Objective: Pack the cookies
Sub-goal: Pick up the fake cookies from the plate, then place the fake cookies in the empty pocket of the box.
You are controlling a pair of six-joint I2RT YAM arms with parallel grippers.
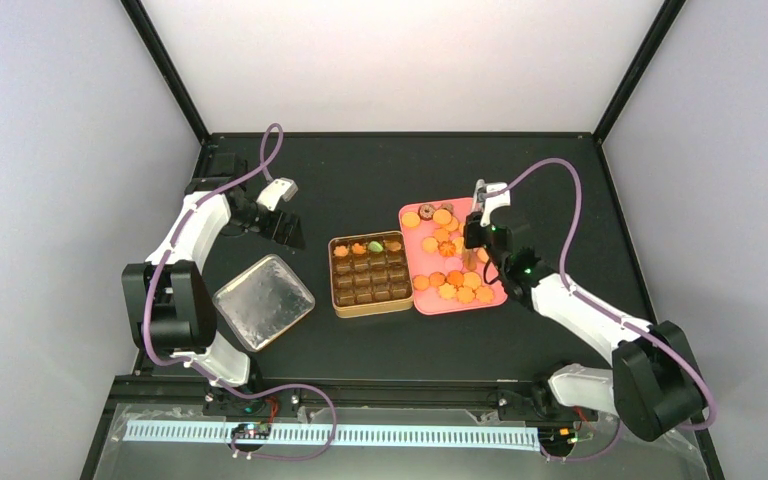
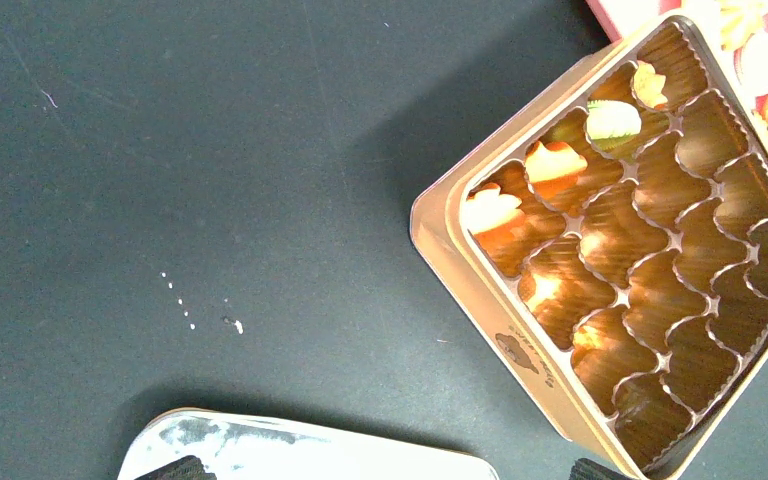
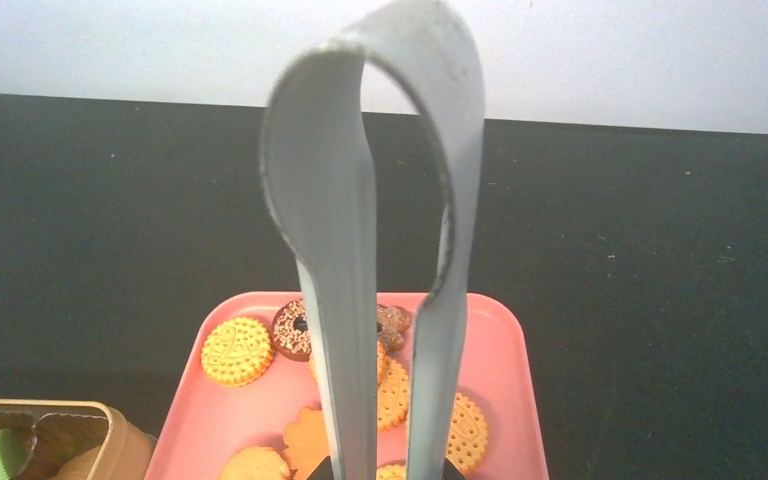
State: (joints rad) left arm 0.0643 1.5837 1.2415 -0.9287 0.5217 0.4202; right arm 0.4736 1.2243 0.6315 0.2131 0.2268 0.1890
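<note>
On the pink tray [image 1: 430,306], just right of the tin [image 2: 480,300], lay most of the cookies [image 1: 450,268] — orange-golden rounds and flower shapes, w/ a couple of dark ones at the far edge. Four sat in the tin's far row: three orange and a green cookie [image 2: 612,120]. The other compartments looked unfilled, so I'd say the job was barely begun. The lid [image 1: 263,300] sat on the table [image 1: 380,170] to the left, apart from the tin.

R gripper [image 1: 476,240] hung over the tray's far half, clamped on a pair of metal tongs [image 3: 335,300]. In its wrist view the two blades ran nearly parallel w/ a narrow gap between them. Their tips were out of frame, so I couldn't tell whether a cookie was pinched there. L gripper [image 1: 287,232] hovered between lid and tin, holding nothing, fingers [image 2: 178,470] spread wide — only their tips showed at the bottom of its own view.

Handling, as a judgement: each cookie looked light, thin, stiff and prob. brittle, esp. the flower ones at the petals. Best taken edge to edge across the disc w/ a gentle squeeze. Smooth metal on a hard round rim could slip, so a bite through the middle seemed safer than a nip at one lobe. Where cookies overlapped, the top one should go first.
</note>
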